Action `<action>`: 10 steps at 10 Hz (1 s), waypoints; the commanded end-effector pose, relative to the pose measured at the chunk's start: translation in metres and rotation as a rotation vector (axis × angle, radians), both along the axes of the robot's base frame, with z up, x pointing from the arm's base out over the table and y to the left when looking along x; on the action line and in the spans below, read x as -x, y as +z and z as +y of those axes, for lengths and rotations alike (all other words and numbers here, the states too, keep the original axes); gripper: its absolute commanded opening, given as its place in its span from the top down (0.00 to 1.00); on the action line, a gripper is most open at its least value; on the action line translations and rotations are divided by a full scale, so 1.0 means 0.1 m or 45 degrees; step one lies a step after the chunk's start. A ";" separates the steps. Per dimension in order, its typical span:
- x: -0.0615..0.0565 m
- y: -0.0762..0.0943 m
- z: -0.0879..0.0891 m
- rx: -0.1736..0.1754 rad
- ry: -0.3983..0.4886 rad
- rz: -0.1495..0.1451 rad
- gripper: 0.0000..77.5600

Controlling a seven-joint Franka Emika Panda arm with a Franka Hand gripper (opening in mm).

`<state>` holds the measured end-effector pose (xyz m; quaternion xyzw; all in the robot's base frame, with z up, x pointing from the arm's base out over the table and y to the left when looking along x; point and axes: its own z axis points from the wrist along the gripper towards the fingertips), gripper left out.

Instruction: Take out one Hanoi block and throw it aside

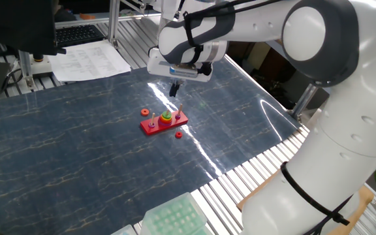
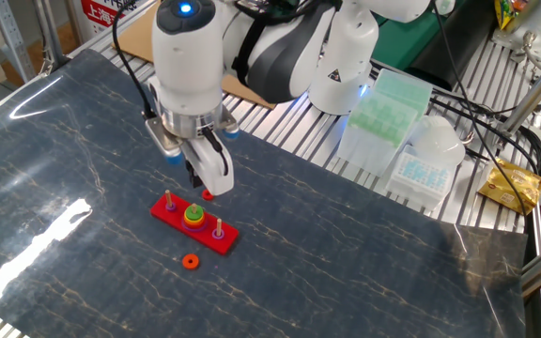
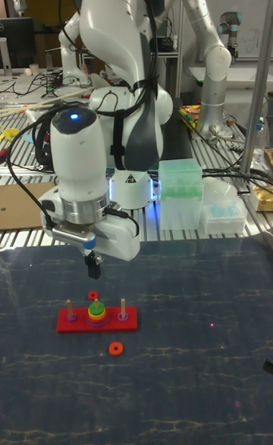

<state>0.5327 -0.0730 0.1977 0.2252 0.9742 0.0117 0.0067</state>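
One green Hanoi block (image 3: 95,308) sat on top of the stack on the middle peg of the red base (image 2: 194,225), with the yellow ring (image 2: 193,222) directly under it and something orange-red below that. The gripper (image 3: 93,268) hung above the base, slightly toward its far side and not touching anything; its fingers (image 2: 196,175) appeared close together, though whether they were fully together could not be told. To do this step well, my judgement was that the fingers needed to part, centre over the middle peg, and come straight down so the tips straddled only the green disc's rim, clear of the yellow ring and the two outer pegs; the lift should then follow the peg's axis so the base did not tip or drag. Counted: one base with three pegs, one green block, one yellow ring, and two loose orange-red rings (image 2: 190,262) on the surface (image 2: 364,263), one on each side of the base.
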 end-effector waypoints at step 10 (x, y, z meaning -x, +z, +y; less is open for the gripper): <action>-0.04 -0.36 -0.07 -0.043 -0.044 -0.057 1.00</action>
